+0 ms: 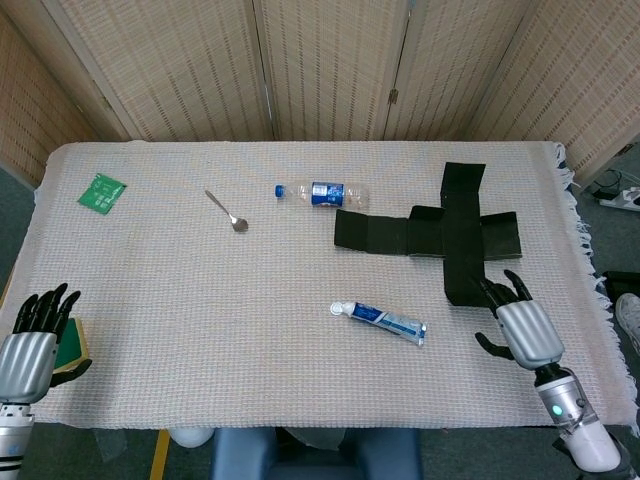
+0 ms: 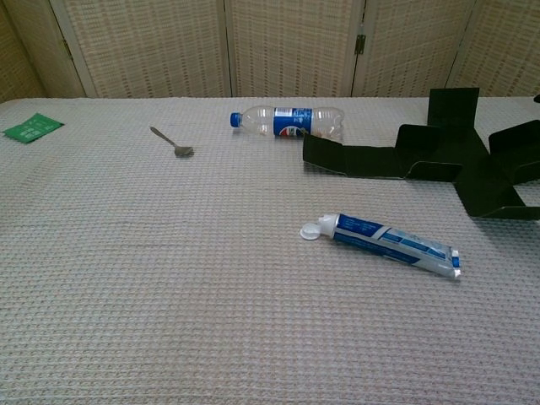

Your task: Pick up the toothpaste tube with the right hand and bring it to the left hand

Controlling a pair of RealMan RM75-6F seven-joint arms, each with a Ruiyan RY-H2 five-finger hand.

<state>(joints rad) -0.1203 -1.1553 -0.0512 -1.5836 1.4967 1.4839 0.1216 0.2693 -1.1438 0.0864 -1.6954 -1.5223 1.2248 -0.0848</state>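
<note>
The toothpaste tube [image 1: 380,319] [image 2: 384,244], white and blue with a white cap at its left end, lies flat on the woven cloth near the table's front middle. In the head view my right hand [image 1: 518,322] hovers to the right of the tube, fingers spread, holding nothing and clear of it. At the front left corner my left hand [image 1: 36,335] stays with fingers apart and nothing in it. The chest view shows neither hand.
A flattened black cardboard box [image 1: 450,234] [image 2: 456,164] lies just behind my right hand. A plastic water bottle [image 1: 322,192] [image 2: 288,121], a metal spoon [image 1: 227,211] [image 2: 172,142] and a green packet [image 1: 101,191] [image 2: 32,128] lie farther back and left. The cloth's fringe [image 1: 586,240] marks the right edge.
</note>
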